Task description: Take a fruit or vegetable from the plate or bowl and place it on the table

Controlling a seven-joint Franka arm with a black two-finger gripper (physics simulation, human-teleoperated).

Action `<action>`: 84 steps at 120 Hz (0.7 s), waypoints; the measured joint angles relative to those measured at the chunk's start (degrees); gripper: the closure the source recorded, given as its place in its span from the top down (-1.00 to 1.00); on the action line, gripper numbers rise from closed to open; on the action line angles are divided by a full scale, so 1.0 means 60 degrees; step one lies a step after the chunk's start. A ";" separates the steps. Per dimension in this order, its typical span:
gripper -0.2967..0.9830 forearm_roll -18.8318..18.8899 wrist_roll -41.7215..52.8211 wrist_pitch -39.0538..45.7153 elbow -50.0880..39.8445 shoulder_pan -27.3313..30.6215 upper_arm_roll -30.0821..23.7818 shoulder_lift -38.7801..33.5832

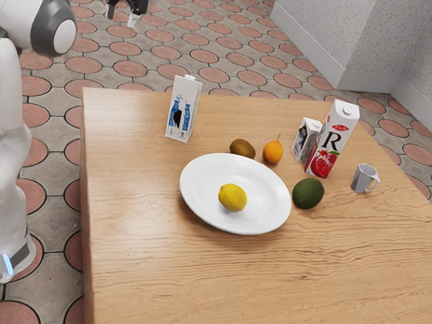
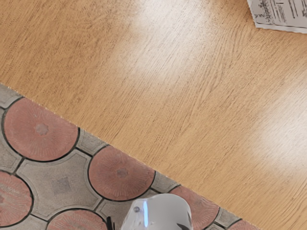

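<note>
gripper (image 1: 122, 16) partly cut off by exterior view's top edge, fingers wide apart | lemon (image 1: 233, 198) on plate (image 1: 202, 208), inside its rim | kiwi (image 1: 242, 148) partly behind rim | small carton (image 1: 305, 140) partly behind tall carton (image 1: 332, 139) | tabletop (image 1: 135, 236): wood between plate and arm-side edge

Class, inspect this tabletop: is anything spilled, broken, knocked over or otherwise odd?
Nothing stands out clearly. The lemon sits on the white plate, the cartons and mug stand upright, and I see no spill or breakage. The plate's outline slants, but I cannot tell whether it is tilted or just seen at an angle.
</note>
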 joint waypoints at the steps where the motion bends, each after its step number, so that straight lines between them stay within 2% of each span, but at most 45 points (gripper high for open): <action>1: 0.51 -0.0008 0.0075 0.0164 -0.0023 0.0215 0.0023 -0.0004; 6: 0.51 -0.0043 0.0434 0.0891 -0.0095 0.0850 0.0095 -0.0016; 11: 0.51 -0.0068 0.0770 0.1484 -0.0127 0.0885 0.0126 -0.0004; 22: 0.51 -0.0078 0.1430 0.2414 0.0071 0.0002 0.0119 0.0013; 28: 0.51 0.0117 0.1781 0.2636 0.1826 -0.0610 0.0025 -0.0045; 32: 0.51 0.0195 0.2054 0.2745 0.2424 -0.1140 -0.0047 -0.0058; 38: 0.51 -0.0060 0.2428 0.2908 0.1634 -0.1717 -0.0165 0.0125; 44: 0.51 -0.0493 0.2721 0.3150 0.0676 -0.1873 -0.0322 0.0722; 56: 0.51 -0.0845 0.3243 0.3486 0.0188 -0.2543 -0.0922 0.1143; 64: 0.51 -0.0204 0.3439 0.3746 -0.0402 -0.3623 -0.1592 -0.0013; 71: 0.50 0.1203 0.3249 0.3975 -0.2382 -0.4757 -0.3012 -0.3254; 77: 0.51 0.2534 0.2844 0.4070 -0.4011 -0.5989 -0.3401 -0.5807; 80: 0.51 0.3045 0.2635 0.4079 -0.4453 -0.6537 -0.3308 -0.6244; 84: 0.51 0.3561 0.2373 0.4089 -0.4704 -0.7055 -0.3013 -0.6011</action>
